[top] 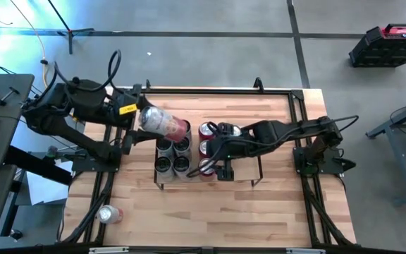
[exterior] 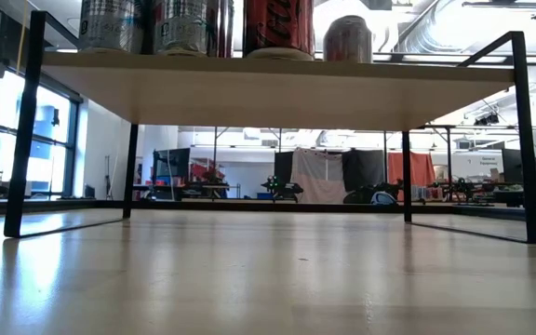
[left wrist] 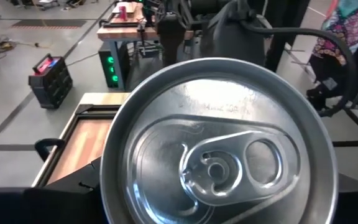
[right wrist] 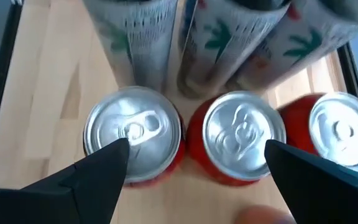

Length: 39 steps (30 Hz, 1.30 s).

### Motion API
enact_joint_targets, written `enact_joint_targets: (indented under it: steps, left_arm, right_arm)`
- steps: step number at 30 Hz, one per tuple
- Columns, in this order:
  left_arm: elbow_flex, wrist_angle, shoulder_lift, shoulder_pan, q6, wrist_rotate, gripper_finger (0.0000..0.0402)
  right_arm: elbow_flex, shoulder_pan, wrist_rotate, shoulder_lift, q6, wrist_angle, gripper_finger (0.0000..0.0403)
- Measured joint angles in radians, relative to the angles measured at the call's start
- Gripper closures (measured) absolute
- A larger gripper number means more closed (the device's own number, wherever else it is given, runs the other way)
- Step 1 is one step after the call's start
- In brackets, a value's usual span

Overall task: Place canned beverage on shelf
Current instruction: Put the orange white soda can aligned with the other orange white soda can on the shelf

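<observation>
Left arm comes in from the left side of the table, elbow bent, wrist turned toward the middle. Left gripper [top: 146, 116] is clamped round a can [top: 163, 121], holding it tipped over, nearly on its side, up in the air.

Right arm stretches in from the right, pretty much straight out and low. Right gripper [right wrist: 194, 165] hangs over the middle with its jaws spread wide, fingers [right wrist: 98, 171] pointing down, nothing between them.
</observation>
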Motion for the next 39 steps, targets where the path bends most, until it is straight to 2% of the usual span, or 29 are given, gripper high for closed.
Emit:
enact_joint_targets:
  steps: [8, 13, 34, 39]
  left_arm:
    - [0.0, 0.0, 0.0, -0.037, 0.0, -0.026, 0.0122]
    - [0.0, 0.001, 0.0, -0.037, -0.007, -0.03, 0.0122]
    - [0.0, -0.006, 0.0, -0.037, -0.042, -0.027, 0.0122]
    - [0.001, -0.004, 0.003, -0.037, -0.043, -0.03, 0.0122]
  right_arm:
    - [0.016, 0.003, 0.047, -0.007, 0.018, -0.001, 0.0041]
    - [0.016, 0.004, 0.043, 0.007, 0.009, 0.049, 0.0041]
    - [0.016, 0.004, 0.029, 0.019, 0.003, 0.019, 0.0041]
    - [0.131, 0.004, 0.048, 0.013, 0.072, -0.013, 0.0041]
